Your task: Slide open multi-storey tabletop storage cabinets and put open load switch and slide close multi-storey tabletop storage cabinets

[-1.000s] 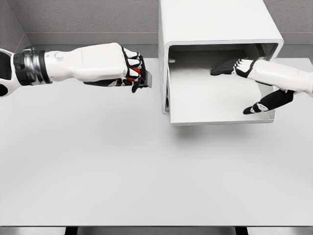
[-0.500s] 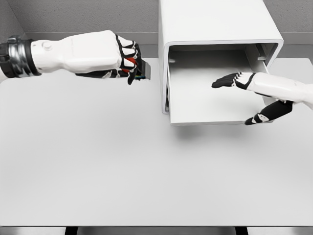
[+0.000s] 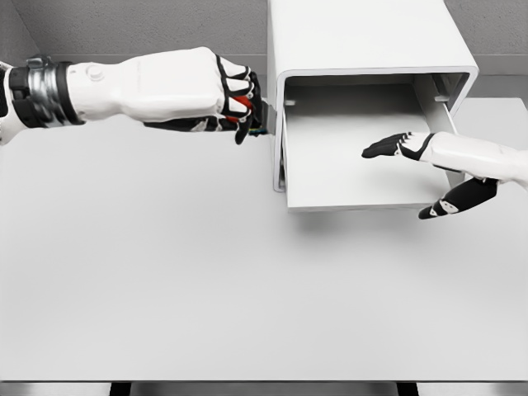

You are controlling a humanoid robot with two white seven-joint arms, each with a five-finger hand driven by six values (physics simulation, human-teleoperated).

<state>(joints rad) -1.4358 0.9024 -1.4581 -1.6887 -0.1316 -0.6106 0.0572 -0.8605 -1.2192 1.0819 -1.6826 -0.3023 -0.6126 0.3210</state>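
Left robot hand (image 3: 235, 103) is clenched on the switch (image 3: 259, 122), right beside the cabinet (image 3: 363, 37) wall; it could clip it. Right robot hand (image 3: 429, 169), fingers spread, crowds the open drawer (image 3: 346, 177).

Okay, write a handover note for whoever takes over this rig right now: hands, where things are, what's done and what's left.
Left hand: shut on the small dark load switch with red parts, held beside the outer left wall of the white tabletop storage cabinet.
Right hand: open, holding nothing, fingers spread over the pulled-out white drawer.
Done: drawer slid open, switch picked up.
Left: put the switch in the drawer, then slide it shut.
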